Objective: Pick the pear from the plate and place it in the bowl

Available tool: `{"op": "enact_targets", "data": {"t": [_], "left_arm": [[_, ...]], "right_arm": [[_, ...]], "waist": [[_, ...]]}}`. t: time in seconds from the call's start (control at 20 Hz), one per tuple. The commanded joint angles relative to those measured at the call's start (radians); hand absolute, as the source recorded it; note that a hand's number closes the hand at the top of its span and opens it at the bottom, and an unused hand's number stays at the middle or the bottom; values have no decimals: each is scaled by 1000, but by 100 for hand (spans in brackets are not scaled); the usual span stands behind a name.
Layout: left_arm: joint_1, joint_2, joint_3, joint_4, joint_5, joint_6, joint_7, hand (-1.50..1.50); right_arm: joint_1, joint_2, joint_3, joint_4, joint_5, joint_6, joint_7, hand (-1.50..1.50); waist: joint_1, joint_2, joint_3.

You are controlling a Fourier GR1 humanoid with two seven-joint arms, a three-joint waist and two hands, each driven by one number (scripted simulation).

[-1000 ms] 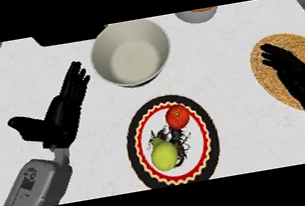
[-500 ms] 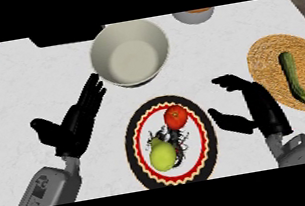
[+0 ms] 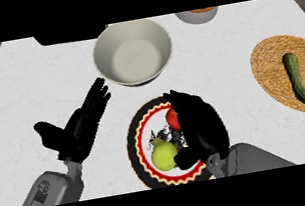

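Two hands in view: right hand point(image 3: 200, 125) over the plate point(image 3: 139, 142), fingers point(image 3: 185, 100) bent downward, nothing held; left hand point(image 3: 77, 127) resting left of the plate, fingers straight and spread. One pear point(image 3: 164, 155) lying on the plate's near half, just left of the right palm, not yet grasped. One tomato point(image 3: 174, 118) just beyond the pear, half hidden under the hand. One bowl point(image 3: 133, 52) beyond the plate, nothing inside. One woven mat point(image 3: 274, 72) well right of the plate, with one cucumber point(image 3: 297, 77). Risks: closing on the tomato instead of the pear; nudging the rounded pear off the plate onto the surface point(image 3: 46, 77).
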Motion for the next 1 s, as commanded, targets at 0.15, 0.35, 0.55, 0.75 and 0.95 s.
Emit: {"op": "enact_targets", "data": {"t": [0.15, 0.35, 0.55, 0.75, 0.95], "left_arm": [[5, -13, -15, -30, -5, 12, 26, 0], [5, -6, -10, -17, -6, -5, 17, 0], [13, 37, 19, -53, 11, -39, 17, 0], [7, -10, -5, -36, -8, -8, 13, 0], [-4, -11, 14, -12, 1, -25, 0, 0]], "right_arm": [[-195, 199, 8, 151, -13, 323, 386, -150], [-232, 258, -5, 241, -109, 348, 469, -150], [-253, 260, -42, 356, -202, 318, 483, -150], [-314, 261, -50, 462, -252, 340, 484, -150], [-345, 261, -49, 547, -295, 357, 484, -150]], "waist": [[7, 7, 3], [13, 12, 2], [29, 13, 4], [22, 13, 3], [5, 13, 4]]}}
